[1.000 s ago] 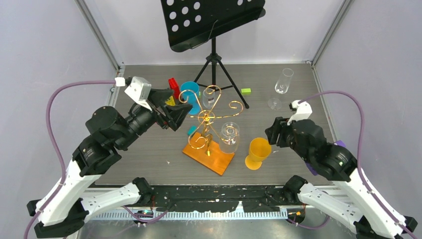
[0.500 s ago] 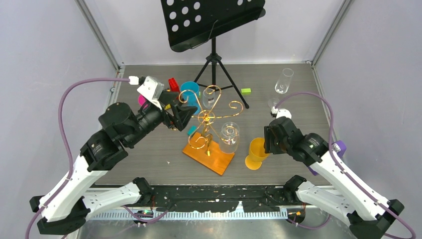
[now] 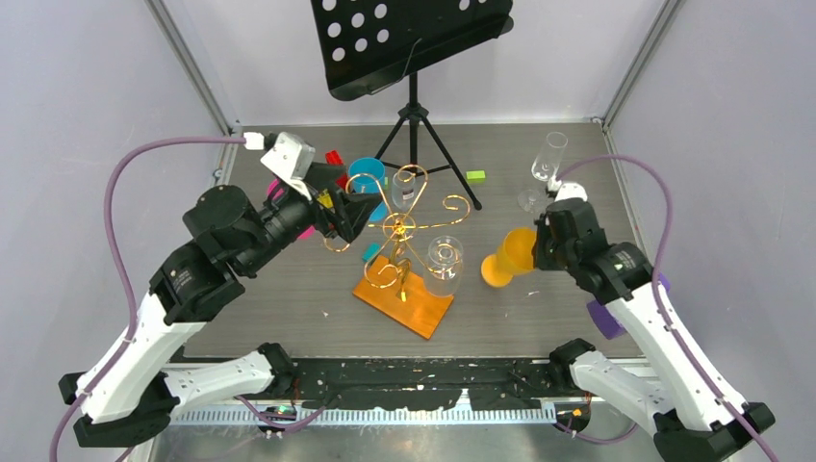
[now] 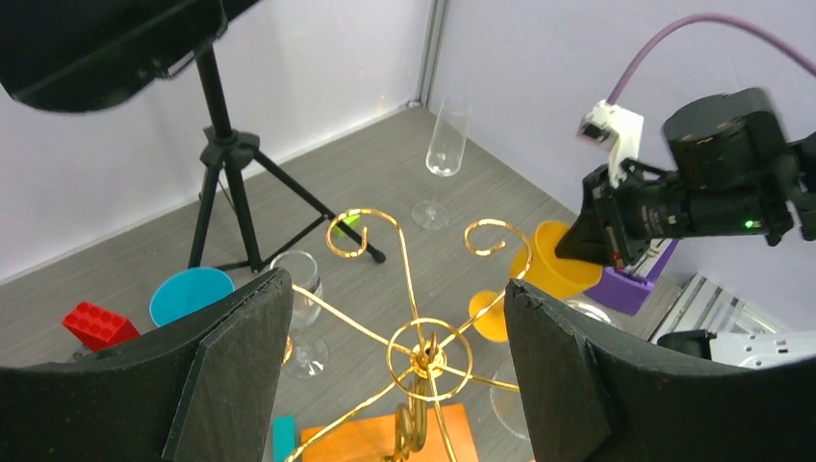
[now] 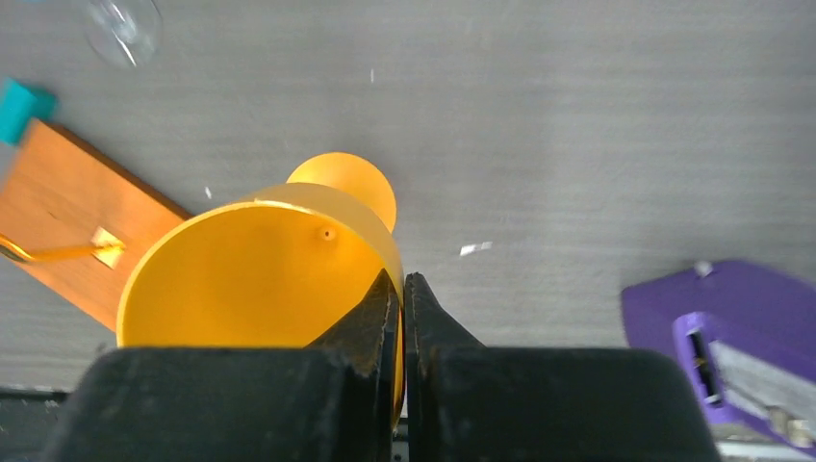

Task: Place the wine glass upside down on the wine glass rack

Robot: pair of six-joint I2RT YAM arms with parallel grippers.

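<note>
Grey woodgrain table (image 3: 289, 308), pale lilac walls (image 3: 77, 87)

The right fingers (image 5: 441, 332) pinch the rim of the yellow wine glass (image 5: 245, 279).

Orange wine glass (image 3: 513, 254) tilted, foot toward the rack (image 3: 414, 303), rim pinched by right gripper (image 5: 404, 313). Gold wire rack upright on orange base, mid-counter.

Left arm (image 3: 197, 274): reaches from the table's near edge toward its middle, elbow raised.
Left gripper (image 4: 399, 375): jaws spread wide, in the air.
Right arm (image 3: 640, 298): bent along the right edge.
Right gripper (image 5: 402, 289): pinched on the rim of the orange wine glass (image 5: 250, 279).
</note>
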